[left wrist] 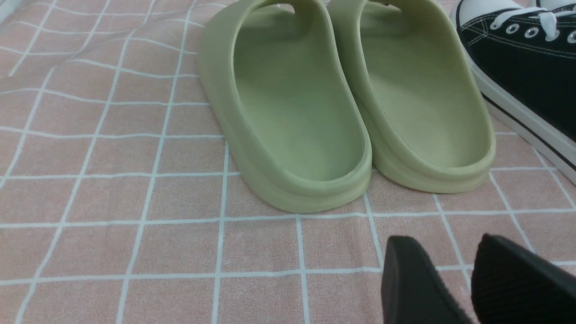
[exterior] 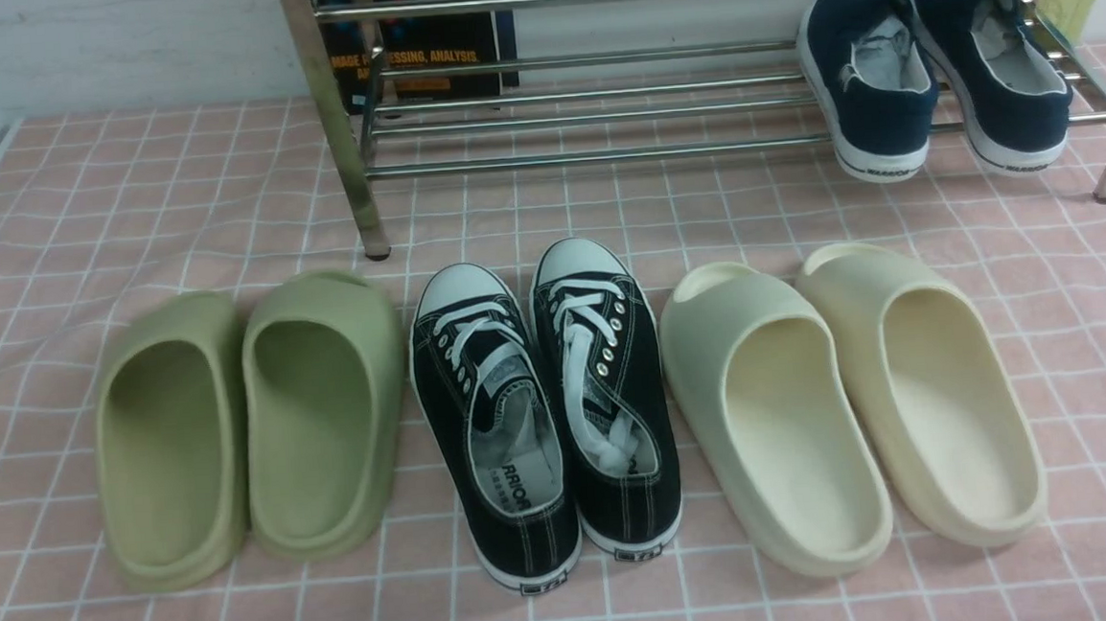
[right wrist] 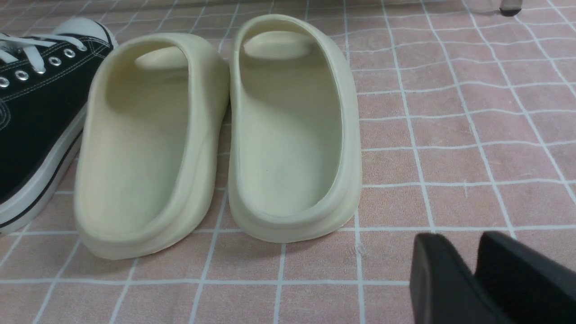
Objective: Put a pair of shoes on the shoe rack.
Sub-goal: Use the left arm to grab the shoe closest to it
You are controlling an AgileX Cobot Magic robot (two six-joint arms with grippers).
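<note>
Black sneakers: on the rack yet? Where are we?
Done: nothing. The black sneakers sit on the cloth before the shoe rack, between green slides and cream slides. In hand: nothing; left gripper open, right gripper shut, both empty. Remaining: grasp both sneakers and set them on the rack's free tubes beside the navy shoes.

the bench cloth [exterior: 105, 203] is pink with a white grid. the canvas sneakers [exterior: 512, 428] are black with white laces, toe caps, soles and stitching. left of the sneakers lie olive-green foam slides [exterior: 320, 421], right of them cream foam slides [exterior: 780, 412]. beyond the sneakers, the shoe rack [exterior: 335, 122] is shiny silver, and the laceless shoes [exterior: 886, 108] on it are navy with white soles. the left claw [left wrist: 443, 245] and right claw [right wrist: 456, 245] are black.
</note>
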